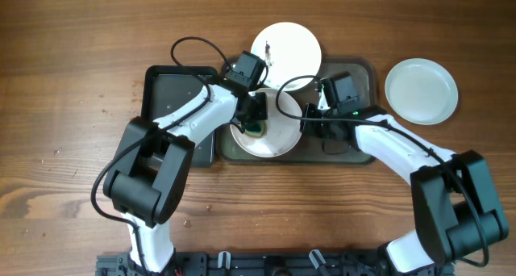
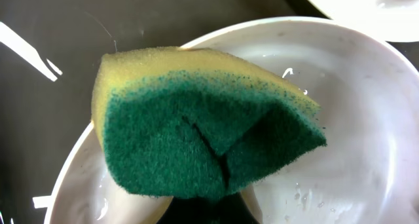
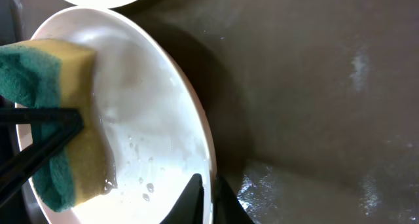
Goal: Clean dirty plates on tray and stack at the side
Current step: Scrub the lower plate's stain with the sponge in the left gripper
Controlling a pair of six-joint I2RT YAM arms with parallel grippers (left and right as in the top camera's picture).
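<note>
The left tool point(image 1: 255, 116) clamps a yellow-green foam sponge point(image 2: 203, 142) against the wet round white plate point(image 1: 280, 137) at the dark-grey rectangular tray's point(image 1: 367, 74) 8 o'clock, where the right tool point(image 3: 208, 192), pinching its slick rim, could slip.

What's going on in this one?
The left gripper holds a green-and-yellow sponge against a wet white plate lying in the dark-grey tray. The right gripper has that plate's rim between its fingers, steadying it. A second plate, with a dark smudge, rests across the tray's far edge. A third plate, unmarked, sits on the table to the tray's right.
</note>
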